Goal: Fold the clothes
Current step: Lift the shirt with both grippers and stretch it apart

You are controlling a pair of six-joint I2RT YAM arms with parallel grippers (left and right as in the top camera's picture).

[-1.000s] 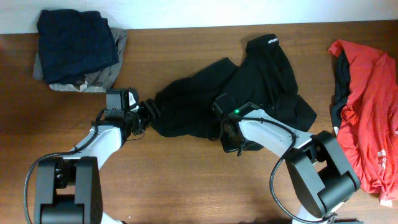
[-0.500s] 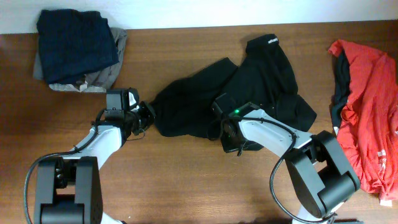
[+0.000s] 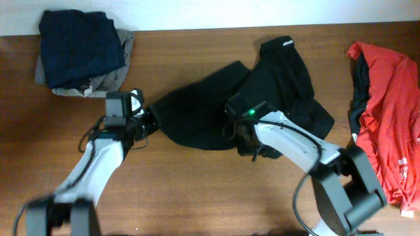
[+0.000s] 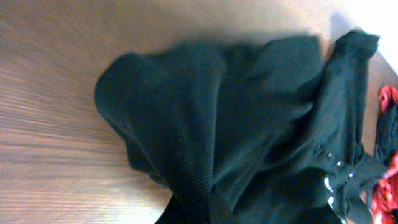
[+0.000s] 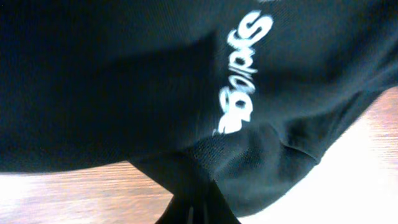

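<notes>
- The left gripper (image 3: 149, 122) is closed on the left end of the black garment (image 3: 275, 85). In its wrist view the cloth narrows into a fold that runs down to the bottom edge where the fingers sit. The fingertips themselves show on either side of the fold.
- Ahead of the left fingers the black garment (image 4: 249, 124) spreads out in loose folds over the table (image 3: 197, 190). A rounded edge lies to the left, and bare wood shows beyond it.
- The right gripper (image 3: 248, 139) is closed on the lower edge of the same garment, near its middle. In its wrist view a pinched tuck of black cloth (image 5: 193, 199) rises from between the fingers.
- Just above the right fingers, the white lettering (image 5: 242, 74) runs across the fabric. It is too blurred to read.
- The garment is stretched between the two grippers, and its upper part lies beyond the right fingers.
- A red garment (image 3: 390, 111) lies crumpled well apart to the right of the right fingers.
- A navy garment (image 3: 79, 46) rests on a grey garment (image 3: 111, 84) beyond the left fingers, near the table's far edge.
</notes>
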